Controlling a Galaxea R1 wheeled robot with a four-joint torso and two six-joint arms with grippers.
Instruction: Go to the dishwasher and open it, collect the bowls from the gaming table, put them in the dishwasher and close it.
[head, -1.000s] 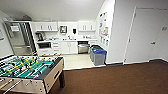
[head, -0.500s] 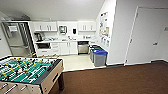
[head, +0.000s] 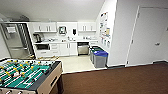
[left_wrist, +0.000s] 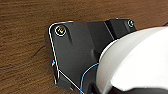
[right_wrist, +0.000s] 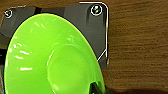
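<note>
A wide room with dark brown carpet (head: 120, 80) opens onto a small kitchen at the far side, with white cabinets (head: 63, 48) above and below a tabletop. The dishwasher (head: 83, 48), a steel-fronted unit under that tabletop, is shut and stands well apart from the robot. A tall steel fridge (head: 15, 41) stands at the kitchen's left. A green-field foosball table (head: 27, 73) fills the near left corner. Grey bins with a blue lid (head: 99, 58) stand by the white wall, near a closed white door (head: 147, 37). In the right wrist view a lime green bowl (right_wrist: 50, 57) sits tilted right against the robot's dark plate, above wood-grain floor (right_wrist: 135, 45); whether the right claw is clenched on it cannot be told. In the left wrist view a white rounded object (left_wrist: 135, 62) lies close against the plate; the left claw's state cannot be told either.
</note>
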